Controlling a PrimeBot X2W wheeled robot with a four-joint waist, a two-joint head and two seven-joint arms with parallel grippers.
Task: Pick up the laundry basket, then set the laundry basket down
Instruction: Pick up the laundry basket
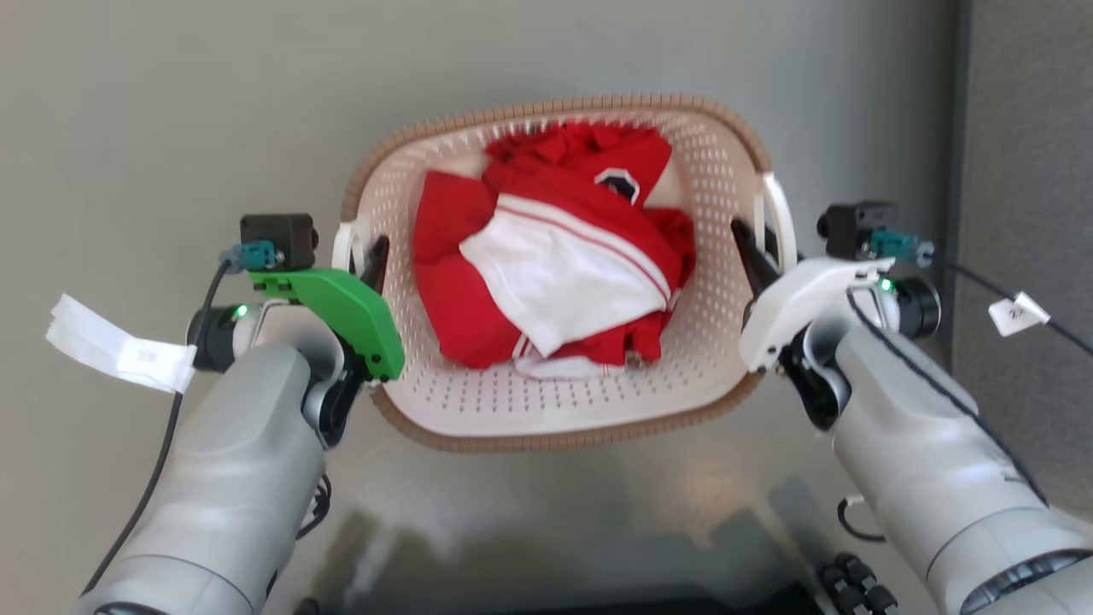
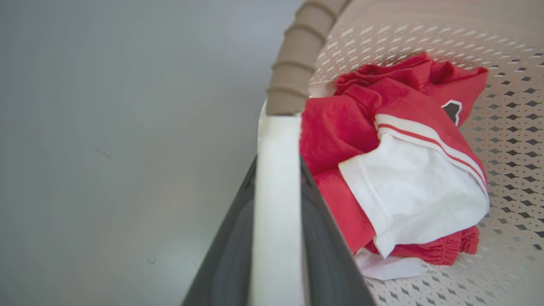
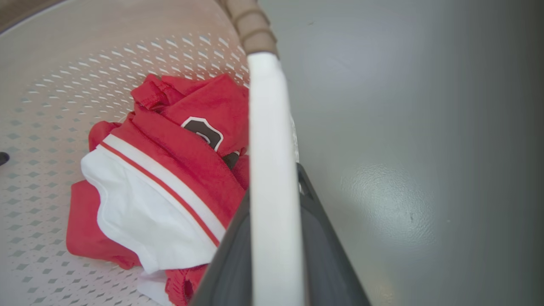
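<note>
Basket of laundry, gripped at both handles.

We logged one cream basket [image 1: 709, 376], perforated, with a brown rim, centred before us over a grey floor [image 1: 128, 128]; whether it stood on that floor or hung clear of it, we could not tell. Contents: crumpled red-and-white clothes [image 1: 555, 273] in the middle of the basket. The left gripper [image 1: 367, 256] was at the basket's left side, its dark fingers [image 2: 327, 255] clamped on either face of the white left handle [image 2: 276, 191], with one finger inside the wall, near the clothes. The right gripper [image 1: 756, 243] was at the right side, likewise clamped across the white right handle [image 3: 274, 191], with one finger inside and one outside. Both arms reached in from the near side.
</note>
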